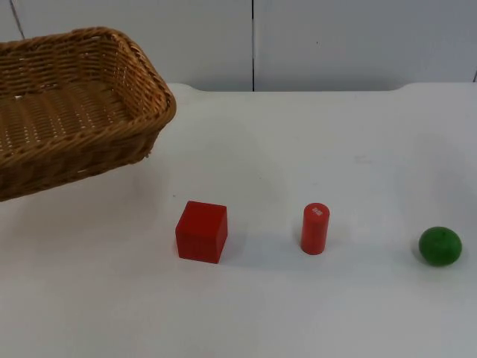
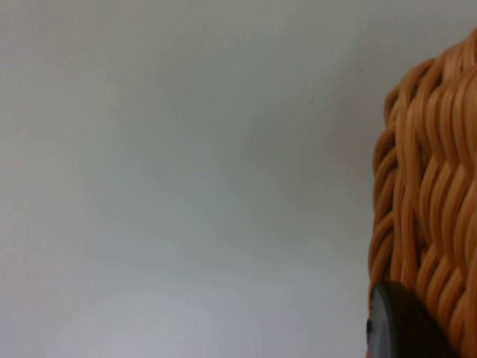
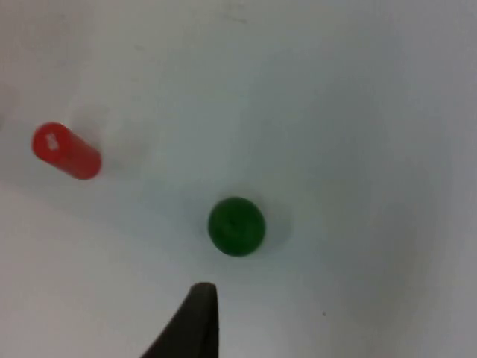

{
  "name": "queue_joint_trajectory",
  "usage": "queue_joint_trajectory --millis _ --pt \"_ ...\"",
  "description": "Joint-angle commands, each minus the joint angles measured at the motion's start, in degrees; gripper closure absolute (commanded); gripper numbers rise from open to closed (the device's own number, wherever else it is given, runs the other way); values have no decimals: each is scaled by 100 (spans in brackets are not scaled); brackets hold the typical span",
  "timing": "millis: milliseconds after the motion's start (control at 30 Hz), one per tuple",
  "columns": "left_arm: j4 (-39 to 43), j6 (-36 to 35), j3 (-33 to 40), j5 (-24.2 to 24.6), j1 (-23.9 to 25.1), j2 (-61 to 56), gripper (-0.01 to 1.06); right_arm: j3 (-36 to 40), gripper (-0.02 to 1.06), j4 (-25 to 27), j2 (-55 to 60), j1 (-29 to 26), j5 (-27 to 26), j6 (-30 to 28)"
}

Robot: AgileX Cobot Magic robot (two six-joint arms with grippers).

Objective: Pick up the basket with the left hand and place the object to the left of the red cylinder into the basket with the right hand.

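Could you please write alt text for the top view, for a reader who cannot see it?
A wicker basket hangs tilted over the left of a white table. In a row nearer the camera stand a red cube, a red cylinder upright to its right, and a green ball furthest right.

- The woven wicker basket (image 1: 71,112) is golden tan all over, its strands in a tight braided weave with darker gaps between them.
- The plain cube block (image 1: 201,232) is solid red.
- The upright red cylinder (image 1: 315,229) carries a small white mark on its top face.
- The round ball (image 1: 440,246) is deep green.
- The flat table top (image 1: 313,142) is white.
- The partition wall (image 1: 335,37) is grey.
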Motion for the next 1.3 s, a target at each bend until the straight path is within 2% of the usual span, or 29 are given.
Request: queue_joint_trajectory --millis 0,67,200,233,367,500,667,733,767,800,833,867,900,1033,1067,1167,1200,1267 --pt "-87 -35 7 31 21 -75 105 -299 -1 210 208 200 89 -406" --pt "-61 -35 7 11 21 -75 105 -491 -1 210 398 373 121 -514" --pt "-61 -35 7 -32 21 -64 105 -1223 -1 210 1348 1156 204 -1052" --pt "-61 -35 7 -32 21 -64 105 -1223 -1 210 1348 1156 204 -1052" --pt "-61 -35 7 23 21 55 105 -1887 -1 251 2501 1855 124 -1630" --pt "-63 -35 7 23 21 125 105 -2312 -1 275 3300 2178 74 -1676" --pt "-75 -35 7 -122 21 125 105 -2812 -1 312 4081 2500 28 -2089" --pt "-84 -35 7 -122 21 125 105 -2975 -1 674 4391 2578 -138 -2538" --pt "-84 -35 7 -122 21 125 105 -2975 -1 674 4391 2578 -138 -2538" --pt "-78 -35 7 -100 21 125 105 -3022 -1 1018 4513 2578 -243 -2846" --pt "-78 -35 7 -86 21 125 105 -3034 -1 1528 4651 2578 -379 -3487" --pt "-78 -35 7 -86 21 125 105 -3034 -1 1814 4751 2578 -441 -3883" --pt "-78 -35 7 -86 21 125 105 -3034 -1 1814 4751 2578 -441 -3883" --pt "-78 -35 7 -76 21 125 105 -3034 -1 2570 5112 2578 -816 -5018" --pt "-78 -35 7 -76 21 125 105 -3034 -1 2570 5112 2578 -816 -5018" --pt "-89 -35 7 -40 21 125 105 -3034 -1 3539 5396 2578 -1024 -6135" --pt "-89 -35 7 -40 21 125 105 -3034 -1 3539 5396 2578 -1024 -6135" --pt "-87 -35 7 -16 21 125 105 -3034 -1 3857 5525 2629 -1165 -6527"
